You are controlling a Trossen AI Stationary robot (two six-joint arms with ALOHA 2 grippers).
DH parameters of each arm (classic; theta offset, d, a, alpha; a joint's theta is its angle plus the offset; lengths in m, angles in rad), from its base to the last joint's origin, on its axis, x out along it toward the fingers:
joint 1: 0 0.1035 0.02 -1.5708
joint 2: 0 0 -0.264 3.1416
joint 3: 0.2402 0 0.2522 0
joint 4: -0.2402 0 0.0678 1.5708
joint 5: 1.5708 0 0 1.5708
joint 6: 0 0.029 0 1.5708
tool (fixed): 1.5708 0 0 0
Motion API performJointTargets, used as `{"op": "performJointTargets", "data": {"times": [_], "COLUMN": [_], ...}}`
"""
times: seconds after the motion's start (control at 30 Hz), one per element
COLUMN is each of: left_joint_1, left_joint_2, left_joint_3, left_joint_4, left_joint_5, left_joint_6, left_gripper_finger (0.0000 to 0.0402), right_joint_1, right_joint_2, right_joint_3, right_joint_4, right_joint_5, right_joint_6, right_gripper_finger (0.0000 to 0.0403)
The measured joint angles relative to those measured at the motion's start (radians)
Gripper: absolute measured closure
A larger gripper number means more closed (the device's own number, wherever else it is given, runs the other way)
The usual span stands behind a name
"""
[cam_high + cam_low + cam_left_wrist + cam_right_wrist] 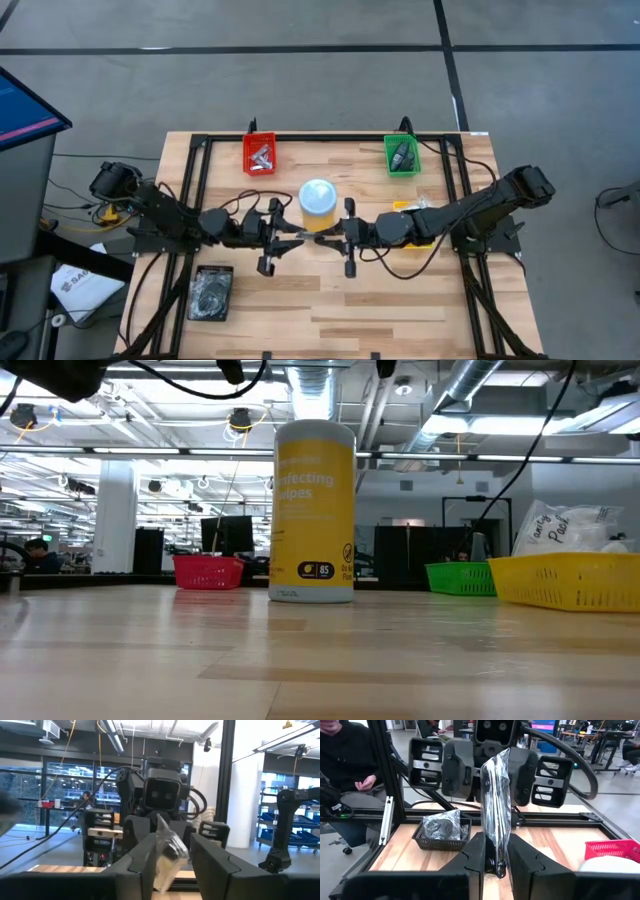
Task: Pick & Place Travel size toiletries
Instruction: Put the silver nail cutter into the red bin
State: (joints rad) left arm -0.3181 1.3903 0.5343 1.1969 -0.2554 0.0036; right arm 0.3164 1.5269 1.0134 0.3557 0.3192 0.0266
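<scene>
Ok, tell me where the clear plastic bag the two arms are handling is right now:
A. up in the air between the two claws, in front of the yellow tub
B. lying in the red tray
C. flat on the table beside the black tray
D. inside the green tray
A: the right claw is pinched on the clear plastic bag, which stands up facing the left claw, with the yellow tub just behind them.

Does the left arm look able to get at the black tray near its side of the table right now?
Probably yes. The black tray lies near the left arm with bare table between, but the left gripper is closing on a clear bag the right gripper pinches at the table's middle.
</scene>
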Motion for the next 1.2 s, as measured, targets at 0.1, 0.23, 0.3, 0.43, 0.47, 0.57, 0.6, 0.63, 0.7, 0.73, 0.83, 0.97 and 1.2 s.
{"op": "performJointTargets", "data": {"times": [0.1, 0.23, 0.3, 0.43, 0.47, 0.57, 0.6, 0.63, 0.7, 0.73, 0.83, 0.97, 1.2], "left_joint_1": [0.009, 0.024, 0.027, 0.027, 0.027, 0.027, 0.027, 0.027, 0.027, 0.027, 0.027, 0.027, 0.026], "left_joint_2": [0.000, 0.000, -0.001, -0.001, -0.001, -0.001, -0.001, -0.001, -0.001, -0.001, 0.000, -0.002, -0.033], "left_joint_3": [0.000, 0.000, 0.000, 0.000, 0.000, 0.000, 0.000, 0.000, 0.000, 0.000, 0.000, 0.000, 0.000], "left_joint_4": [0.003, 0.005, 0.006, 0.004, 0.004, 0.003, 0.002, -0.001, -0.002, -0.004, -0.004, -0.012, -0.078], "left_joint_5": [0.000, 0.040, 0.055, 0.053, 0.054, 0.054, 0.055, 0.055, 0.061, 0.063, 0.069, 0.064, 0.035], "left_joint_6": [0.000, 0.007, 0.011, 0.010, 0.010, 0.007, 0.007, 0.004, -0.004, -0.006, -0.007, -0.005, -0.007], "left_gripper_finger": [0.0311, 0.0357, 0.0375, 0.0375, 0.0375, 0.0375, 0.0375, 0.0375, 0.0376, 0.0379, 0.0389, 0.0389, 0.0389], "right_joint_1": [0.000, -0.001, -0.002, -0.005, -0.005, -0.005, -0.005, -0.005, -0.005, -0.005, -0.003, -0.004, 0.003], "right_joint_2": [0.000, 0.000, -0.001, -0.001, -0.001, -0.001, -0.001, -0.001, 0.000, 0.000, 0.000, 0.000, 0.000], "right_joint_3": [0.000, 0.000, 0.000, 0.000, 0.000, 0.000, 0.000, 0.000, 0.000, 0.000, 0.000, 0.000, 0.000], "right_joint_4": [0.000, 0.000, 0.000, 0.000, 0.000, -0.001, -0.004, -0.007, -0.008, -0.008, -0.014, -0.035, -0.100], "right_joint_5": [0.004, 0.006, 0.017, 0.010, 0.010, 0.003, 0.002, 0.001, -0.007, -0.012, -0.016, -0.012, -0.004], "right_joint_6": [0.000, 0.005, 0.008, 0.007, 0.007, 0.007, 0.006, 0.004, -0.001, -0.004, -0.004, -0.004, -0.003], "right_gripper_finger": [0.0359, 0.0359, 0.0359, 0.0359, 0.0360, 0.0360, 0.0358, 0.0352, 0.0335, 0.0327, 0.0303, 0.0284, 0.0274]}}
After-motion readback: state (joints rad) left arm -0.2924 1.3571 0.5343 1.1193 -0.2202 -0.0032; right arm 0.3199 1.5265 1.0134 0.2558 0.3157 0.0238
